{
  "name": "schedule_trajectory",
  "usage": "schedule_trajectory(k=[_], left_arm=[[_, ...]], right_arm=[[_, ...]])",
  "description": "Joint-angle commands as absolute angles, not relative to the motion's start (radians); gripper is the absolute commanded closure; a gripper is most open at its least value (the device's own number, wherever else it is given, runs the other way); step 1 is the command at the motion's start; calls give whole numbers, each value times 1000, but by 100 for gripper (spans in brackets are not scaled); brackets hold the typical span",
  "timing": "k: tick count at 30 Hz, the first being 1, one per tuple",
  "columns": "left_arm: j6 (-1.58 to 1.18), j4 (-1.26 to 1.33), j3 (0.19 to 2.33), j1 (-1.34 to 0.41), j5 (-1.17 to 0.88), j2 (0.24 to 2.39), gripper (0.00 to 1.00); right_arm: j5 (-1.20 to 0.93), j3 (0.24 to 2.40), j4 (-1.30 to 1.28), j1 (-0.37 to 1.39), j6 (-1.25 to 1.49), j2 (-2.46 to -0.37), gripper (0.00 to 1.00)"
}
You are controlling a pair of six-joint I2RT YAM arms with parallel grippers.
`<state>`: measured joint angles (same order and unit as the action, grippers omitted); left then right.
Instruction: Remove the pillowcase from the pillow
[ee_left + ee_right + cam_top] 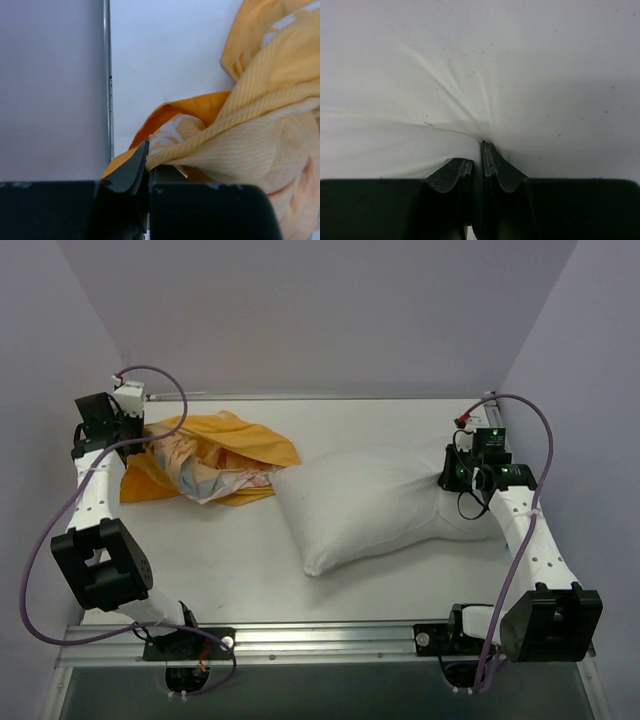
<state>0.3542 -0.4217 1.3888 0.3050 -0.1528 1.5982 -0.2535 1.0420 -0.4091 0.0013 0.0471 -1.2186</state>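
Observation:
The orange-yellow pillowcase (pixel 215 458) lies crumpled at the table's back left, fully off the pillow, with its pale printed inside showing. The white pillow (pixel 370 502) lies bare in the middle, its left corner touching the case. My left gripper (pixel 128 430) is shut on a fold of the pillowcase (pixel 240 125) at its left edge; the fabric is pinched between the fingers (pixel 131 170). My right gripper (pixel 452 472) is shut on the pillow's right end, where the white cloth (pixel 470 90) gathers into creases at the fingertips (pixel 490 157).
The white table (pixel 230 570) is enclosed by lilac walls at the left, back and right. A metal rail (pixel 300 638) runs along the near edge by the arm bases. The table's left edge strip (pixel 106 75) shows close to the left gripper.

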Motion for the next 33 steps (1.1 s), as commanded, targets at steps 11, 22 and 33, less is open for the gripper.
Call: schedule_trajectory(k=[11, 22, 33], left_arm=[[381, -362, 1290, 215, -218, 1450, 98], [459, -390, 1269, 236, -101, 1427, 98], [463, -480, 1221, 200, -248, 1396, 98]], right_arm=[[-187, 1094, -330, -41, 104, -1256, 100], [-210, 980, -46, -241, 342, -1115, 100], [-351, 933, -41, -313, 357, -1121, 100]])
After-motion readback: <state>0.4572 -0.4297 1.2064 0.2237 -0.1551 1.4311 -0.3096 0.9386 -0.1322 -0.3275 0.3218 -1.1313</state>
